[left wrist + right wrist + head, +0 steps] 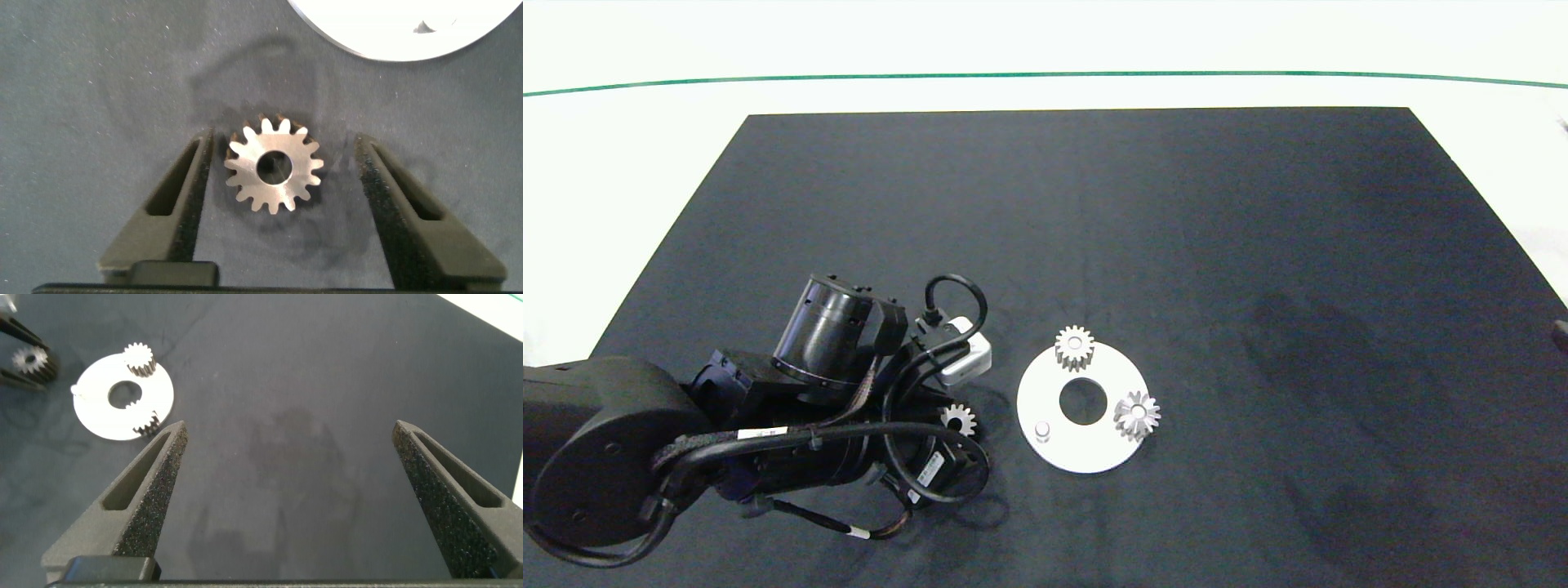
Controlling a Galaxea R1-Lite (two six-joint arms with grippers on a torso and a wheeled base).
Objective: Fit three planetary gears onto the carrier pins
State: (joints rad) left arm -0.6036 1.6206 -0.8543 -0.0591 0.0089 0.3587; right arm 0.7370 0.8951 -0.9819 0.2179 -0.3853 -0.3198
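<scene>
Straddling the loose third gear (274,167) at lower centre-left, the spread left gripper (282,175) should centre, then pinch squarely for the bare pin (1041,428).

The head view looks steeply down from above on the whole black mat (1094,245). The left wrist view faces straight down, very close over one gear (274,166) lying flat on the mat. The right wrist view looks obliquely across the mat from farther off. All three views share the white disc (1062,453) (392,33) (98,416).
</scene>
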